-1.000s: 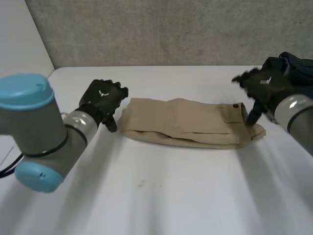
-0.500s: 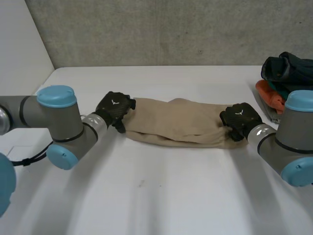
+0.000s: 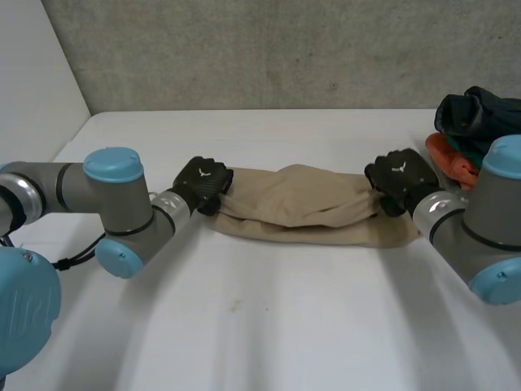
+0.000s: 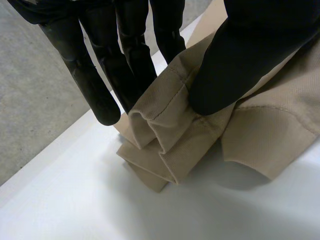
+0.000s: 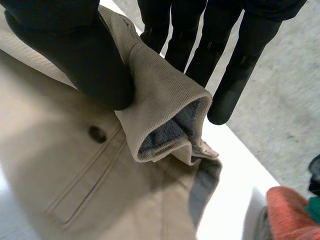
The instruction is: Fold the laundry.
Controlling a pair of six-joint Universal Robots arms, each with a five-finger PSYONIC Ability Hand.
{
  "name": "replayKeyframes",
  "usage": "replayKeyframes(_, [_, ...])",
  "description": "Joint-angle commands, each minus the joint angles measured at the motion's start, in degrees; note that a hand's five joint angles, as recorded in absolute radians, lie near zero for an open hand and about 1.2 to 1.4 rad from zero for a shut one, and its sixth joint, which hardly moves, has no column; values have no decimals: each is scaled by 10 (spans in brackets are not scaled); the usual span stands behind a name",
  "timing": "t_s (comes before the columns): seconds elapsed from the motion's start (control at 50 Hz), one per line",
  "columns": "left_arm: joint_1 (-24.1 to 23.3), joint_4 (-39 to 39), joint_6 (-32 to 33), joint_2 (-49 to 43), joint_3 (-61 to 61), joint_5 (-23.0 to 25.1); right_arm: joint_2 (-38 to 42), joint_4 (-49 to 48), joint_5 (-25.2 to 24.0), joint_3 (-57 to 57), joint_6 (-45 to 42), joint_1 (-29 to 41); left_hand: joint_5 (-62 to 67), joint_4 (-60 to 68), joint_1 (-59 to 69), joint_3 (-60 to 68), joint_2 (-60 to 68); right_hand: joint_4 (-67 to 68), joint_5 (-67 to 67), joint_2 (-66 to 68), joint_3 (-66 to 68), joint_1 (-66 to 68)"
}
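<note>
Folded tan trousers [image 3: 301, 208] lie across the middle of the white table [image 3: 269, 326]. My left hand [image 3: 202, 184] is at their left end; in the left wrist view its thumb [image 4: 235, 65] and fingers [image 4: 127, 55] pinch a bunched fold of the tan cloth [image 4: 170, 130]. My right hand [image 3: 397, 181] is at the right end, by the waistband. There the thumb [image 5: 75, 55] and fingers [image 5: 200, 45] pinch a rolled edge of the trousers [image 5: 165, 110], near a button [image 5: 96, 134] and a pocket seam.
A pile of other clothes, dark green [image 3: 480, 114] over orange [image 3: 452, 159], sits at the table's far right edge; its orange part [image 5: 292, 212] lies close to my right hand. A grey wall runs behind the table.
Both hands came down onto the trousers' ends and closed on the cloth. The right end has been lifted and drawn inward, so the trousers are shorter and bunched.
</note>
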Motion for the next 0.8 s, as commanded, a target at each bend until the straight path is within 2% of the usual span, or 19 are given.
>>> replayKeyframes(0.02, [-4,1,24,51,-8,-47,-76,9,5,-46,1,0,138,132,153,137,135,116,146,136,123,200])
replayKeyframes(0.04, [-4,-2,33,92,-16,-73,-88,11,8,-52,1,0,138,132,153,137,135,116,146,136,123,200])
replayKeyframes(0.08, [-4,-3,35,130,-29,-90,-116,30,18,-68,0,-2,138,132,153,137,135,116,146,136,123,200])
replayKeyframes(0.1, [-4,-4,36,192,-55,-105,-138,52,26,-86,-1,-4,138,132,153,137,135,116,146,136,123,200])
replayKeyframes(0.26, [-6,-4,33,438,-129,-113,-252,190,32,-183,-1,-7,138,132,153,137,135,116,146,136,123,200])
replayKeyframes(0.38, [-5,-39,32,533,-138,-118,-290,259,34,-225,0,-8,138,132,153,137,135,116,146,136,123,200])
replayKeyframes(0.5, [-6,-142,32,507,-150,-119,-247,325,33,-224,-2,-5,138,132,153,137,135,116,146,136,123,200])
replayKeyframes(0.62, [-4,-139,39,374,-125,-117,-139,318,34,-237,0,3,138,132,153,137,135,116,146,136,123,200])
replayKeyframes(0.64, [-4,-139,40,374,-125,-117,-126,306,37,-245,1,5,138,132,153,137,135,116,146,136,123,200])
replayKeyframes(0.66, [-3,-99,40,323,-67,-119,-101,277,50,-263,2,10,138,132,153,137,135,116,146,136,123,200])
replayKeyframes(0.7, [-4,-58,41,298,-21,-118,-66,207,88,-293,3,21,138,132,153,137,135,116,146,136,123,200])
replayKeyframes(0.74, [-4,-16,41,285,12,-118,-49,114,126,-319,1,30,138,132,153,137,135,116,146,136,123,200])
replayKeyframes(0.8, [3,106,39,278,68,-119,-43,2,148,-335,0,38,138,132,153,137,135,116,146,136,123,200])
